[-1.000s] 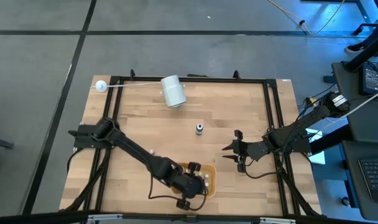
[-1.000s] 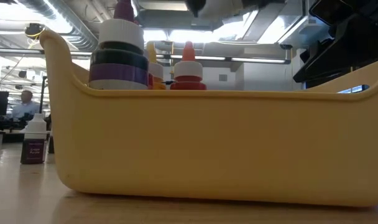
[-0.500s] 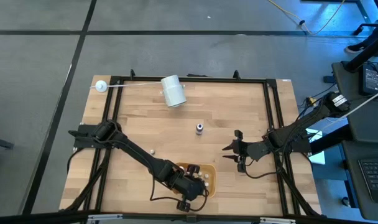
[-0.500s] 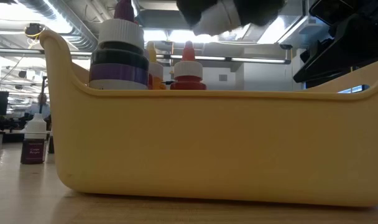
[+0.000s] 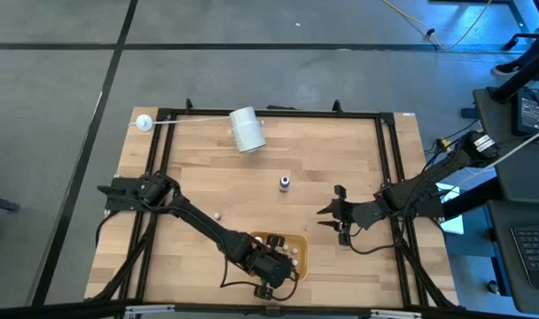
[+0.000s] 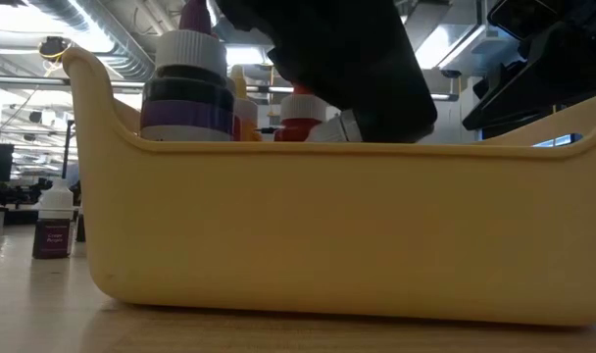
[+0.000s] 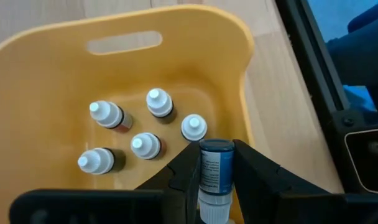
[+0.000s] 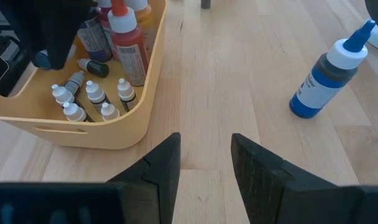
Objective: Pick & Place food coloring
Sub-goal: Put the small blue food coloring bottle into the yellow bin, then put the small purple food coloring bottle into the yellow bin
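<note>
- yellow bin (image 5: 296,244): left gripper (image 7: 215,163) sits over its inner wall, small bottle between the fingers; five white-capped bottles (image 7: 145,146) crowd the floor beside it.
- tall bottles (image 8: 124,43) fill the bin's other end.
- right gripper (image 8: 204,155): bare wood between it and the bin; blue-tipped bottle (image 8: 329,71) stands off to the side.

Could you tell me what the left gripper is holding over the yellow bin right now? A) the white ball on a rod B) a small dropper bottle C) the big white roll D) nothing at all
B: in the left wrist view the left gripper is closed on a small dropper bottle above the yellow bin, where five white-capped bottles stand.
</note>
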Controlling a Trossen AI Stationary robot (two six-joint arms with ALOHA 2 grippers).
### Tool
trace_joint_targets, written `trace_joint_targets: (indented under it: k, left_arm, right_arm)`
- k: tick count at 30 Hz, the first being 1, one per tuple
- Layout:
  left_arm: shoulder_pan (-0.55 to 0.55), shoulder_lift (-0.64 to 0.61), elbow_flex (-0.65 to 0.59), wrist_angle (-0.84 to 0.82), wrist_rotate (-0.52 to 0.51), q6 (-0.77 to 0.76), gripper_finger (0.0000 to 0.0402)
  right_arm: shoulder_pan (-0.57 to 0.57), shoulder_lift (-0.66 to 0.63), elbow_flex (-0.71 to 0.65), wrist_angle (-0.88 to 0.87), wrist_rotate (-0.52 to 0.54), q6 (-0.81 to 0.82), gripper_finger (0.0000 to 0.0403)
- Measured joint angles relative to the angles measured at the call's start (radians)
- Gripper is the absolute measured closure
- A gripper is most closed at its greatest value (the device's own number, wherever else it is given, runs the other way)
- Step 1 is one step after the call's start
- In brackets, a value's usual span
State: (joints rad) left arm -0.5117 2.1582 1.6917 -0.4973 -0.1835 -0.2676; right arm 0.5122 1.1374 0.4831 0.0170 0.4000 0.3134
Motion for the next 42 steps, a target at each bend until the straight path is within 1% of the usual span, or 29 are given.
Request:
trace_joint_targets:
  k: [10,18,30,32,36,40,42]
  left_arm:
    - [-0.005,0.0,0.0,0.005,0.002,-0.008,0.0309]
    - [-0.005,0.0,0.0,0.006,0.005,-0.008,0.031]
    - [-0.005,-0.003,0.0,-0.002,0.005,-0.008,0.027]
    - [-0.004,-0.02,0.0,-0.03,0.034,-0.008,0.0267]
    - [0.004,-0.093,-0.001,-0.079,0.088,-0.008,0.0268]
    - [0.005,-0.178,-0.001,-0.154,0.094,0.005,0.0272]
    - [0.007,-0.223,-0.001,-0.218,0.085,0.077,0.0271]
  right_arm:
    - [0.0,0.0,0.0,0.0,0.0,0.0,0.0258]
    - [0.0,0.0,0.0,0.0,0.0,0.0,0.0258]
    - [0.0,0.0,0.0,0.0,0.0,0.0,0.0258]
    - [0.0,0.0,0.0,0.0,0.0,0.0,0.0258]
    - [0.0,0.0,0.0,0.0,0.0,0.0,0.0258]
    - [0.0,0.0,0.0,0.0,0.0,0.0,0.0258]
    - [0.0,0.0,0.0,0.0,0.0,0.0,0.0258]
